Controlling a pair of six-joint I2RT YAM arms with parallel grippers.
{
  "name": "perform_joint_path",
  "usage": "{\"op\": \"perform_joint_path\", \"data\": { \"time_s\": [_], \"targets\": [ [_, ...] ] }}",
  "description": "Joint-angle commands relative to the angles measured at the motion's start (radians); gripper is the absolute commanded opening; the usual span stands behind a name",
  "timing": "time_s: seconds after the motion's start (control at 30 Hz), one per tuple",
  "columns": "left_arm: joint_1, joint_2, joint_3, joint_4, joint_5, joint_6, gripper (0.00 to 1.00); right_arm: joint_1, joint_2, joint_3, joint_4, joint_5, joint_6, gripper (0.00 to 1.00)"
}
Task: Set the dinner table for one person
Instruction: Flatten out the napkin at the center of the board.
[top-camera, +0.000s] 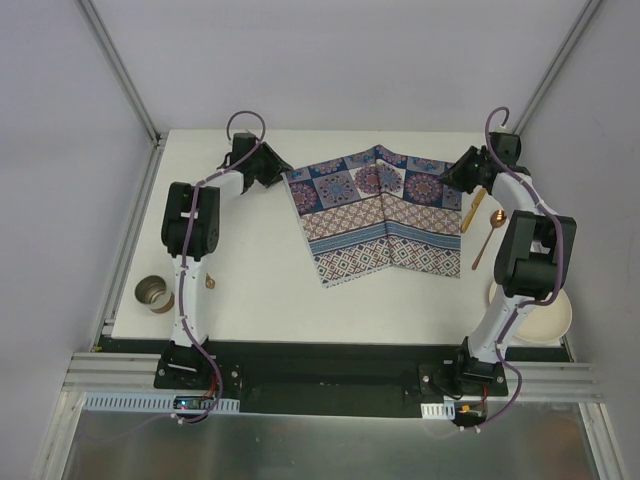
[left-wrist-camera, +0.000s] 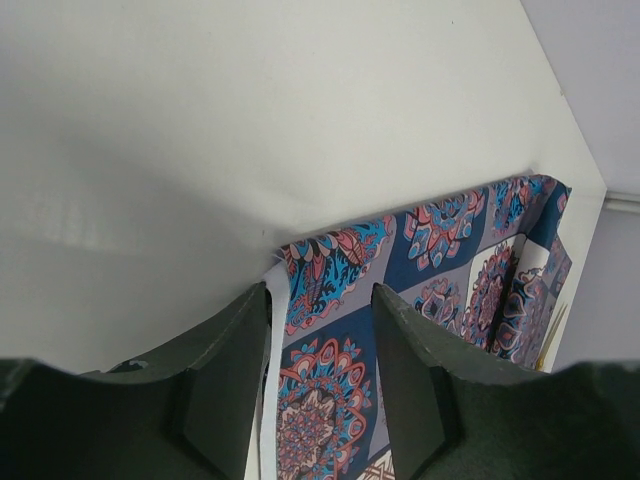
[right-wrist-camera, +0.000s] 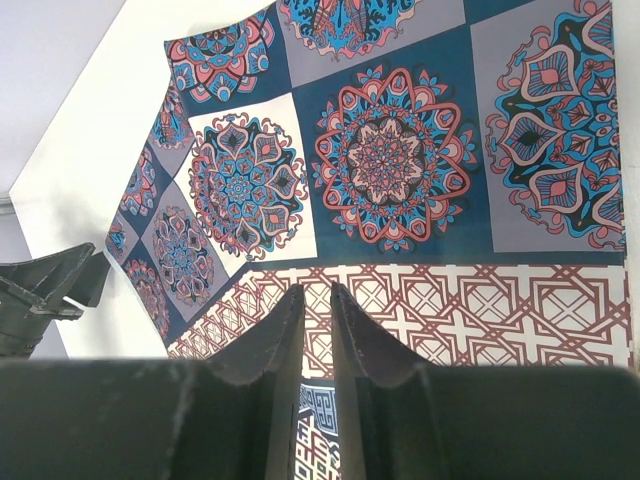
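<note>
Dinner table (top-camera: 250, 270): the white top lies under the placemat (top-camera: 380, 215) and runs well past it on every side; you see it bare beyond the placemat's edge in the left wrist view (left-wrist-camera: 200, 120)

Placemat: blue-and-red patterned cloth spread flat on the far half of the table, with a crease down its middle; its near edge makes a shallow V

Left gripper (top-camera: 272, 168): at the placemat's far left corner; your wrist view shows its fingers (left-wrist-camera: 230, 350) standing well apart with the cloth's edge (left-wrist-camera: 300, 290) in the gap, not pinched

Right gripper (top-camera: 462, 178): at the placemat's far right corner; its fingers (right-wrist-camera: 270, 340) are almost together over the cloth (right-wrist-camera: 390, 160), with only a thin slit and pattern showing through it; you cannot tell whether they pinch the cloth

Spoon (top-camera: 487, 235): copper-coloured, just beside the placemat's right edge, bowl pointing away from you

Second utensil (top-camera: 478, 203): thin and gold, between the spoon and the placemat's right edge; too small to say what kind

Plate (top-camera: 555, 318): pale, to the near right of the placemat, partly behind the right arm

Tin (top-camera: 153, 293): round and metal, well apart to the placemat's near left, by the table's left edge
</note>
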Motion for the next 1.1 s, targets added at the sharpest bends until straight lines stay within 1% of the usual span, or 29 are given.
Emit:
{"op": "perform_joint_path", "data": {
  "time_s": [0.0,0.13,0.23,0.3,0.33,0.37,0.4,0.43,0.73,0.8,0.9,0.93,1.0,1.03,1.07],
  "targets": [
    [-0.028,0.011,0.006,-0.022,0.018,-0.004,0.45,-0.012,-0.04,0.004,0.041,-0.021,0.016,0.19],
    [-0.031,0.019,0.012,-0.022,0.016,0.001,0.45,-0.016,-0.035,-0.011,0.044,-0.027,0.018,0.19],
    [-0.031,0.027,0.021,-0.022,0.015,-0.001,0.43,-0.025,-0.043,-0.029,0.052,-0.027,0.019,0.18],
    [-0.031,0.03,0.032,-0.021,0.013,-0.004,0.35,-0.036,-0.05,-0.035,0.055,-0.03,0.018,0.18],
    [-0.031,0.033,0.038,-0.021,0.018,-0.005,0.28,-0.039,-0.052,-0.037,0.055,-0.032,0.018,0.18],
    [-0.031,0.037,0.044,-0.021,0.021,-0.008,0.16,-0.041,-0.053,-0.038,0.055,-0.032,0.018,0.18],
    [-0.031,0.041,0.049,-0.021,0.022,-0.01,0.07,-0.044,-0.053,-0.038,0.055,-0.033,0.018,0.18],
    [-0.032,0.042,0.053,-0.021,0.022,-0.011,0.0,-0.045,-0.052,-0.038,0.056,-0.033,0.018,0.18],
    [-0.028,0.004,0.046,-0.031,0.007,0.021,0.0,-0.047,-0.036,-0.058,0.064,-0.047,0.013,0.17],
    [-0.016,-0.041,0.018,-0.054,0.002,0.021,0.0,-0.047,-0.035,-0.072,0.072,-0.052,0.013,0.16],
    [0.026,-0.14,-0.048,-0.059,0.015,-0.028,0.0,-0.047,-0.036,-0.086,0.075,-0.053,0.004,0.16],
    [0.036,-0.206,-0.068,-0.059,0.007,-0.034,0.0,-0.047,-0.041,-0.097,0.078,-0.055,0.004,0.16],
    [0.069,-0.277,-0.126,-0.059,-0.043,-0.03,0.0,-0.047,-0.05,-0.112,0.087,-0.059,0.008,0.16],
    [0.078,-0.347,-0.143,-0.061,-0.064,-0.013,0.0,-0.047,-0.055,-0.129,0.101,-0.062,0.01,0.16],
    [0.087,-0.379,-0.157,-0.067,-0.082,-0.002,0.0,-0.047,-0.062,-0.137,0.102,-0.065,0.013,0.16]
  ]
}}
